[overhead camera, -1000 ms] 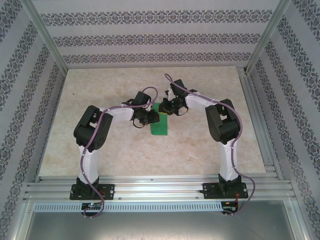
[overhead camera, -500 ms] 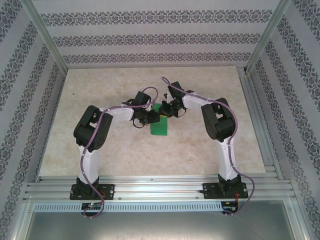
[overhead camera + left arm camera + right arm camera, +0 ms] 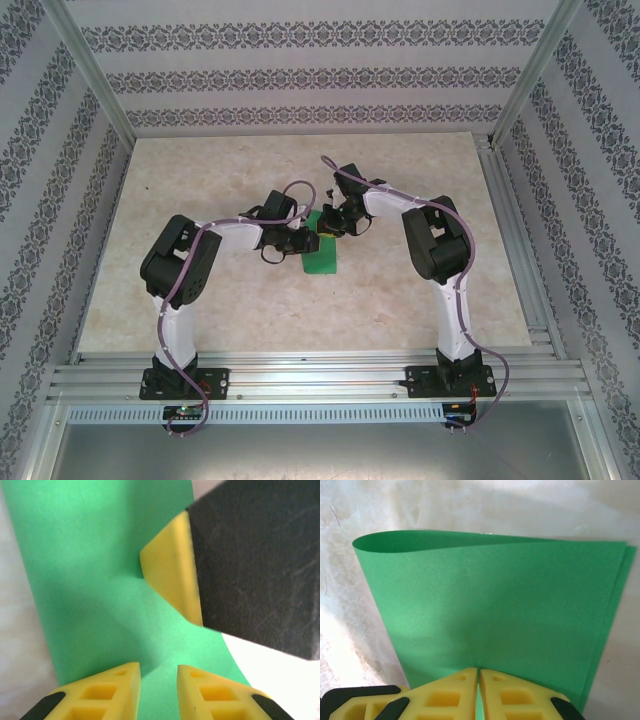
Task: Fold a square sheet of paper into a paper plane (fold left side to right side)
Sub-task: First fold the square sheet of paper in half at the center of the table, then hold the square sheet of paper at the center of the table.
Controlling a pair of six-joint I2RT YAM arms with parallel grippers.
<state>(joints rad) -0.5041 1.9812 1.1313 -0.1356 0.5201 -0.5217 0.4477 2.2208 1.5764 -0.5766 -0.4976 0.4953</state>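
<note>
Right gripper (image 3: 479, 672) is shut, its fingertips resting on the middle of the thin bright green square sheet of paper (image 3: 490, 605). That sheet lies doubled over, its top layer bowed up at the fold, at the middle of the beige marbled tabletop (image 3: 420, 290). Left gripper (image 3: 159, 667) hangs over the sheet's left side, fingers a narrow gap apart.

Square sheet of paper (image 3: 490, 610): bright green, matt, finely grained, smooth. On it the right gripper (image 3: 479, 690), fingers of dull yellow plastic with moulded hollows. Over the sheet, a black casing (image 3: 255, 565), scuffed with fine scratches. Table (image 3: 300, 300) under the sheet: pale marbled surface, faint sheen. Rails (image 3: 320, 375) nearer than the sheet: brushed metal.
</note>
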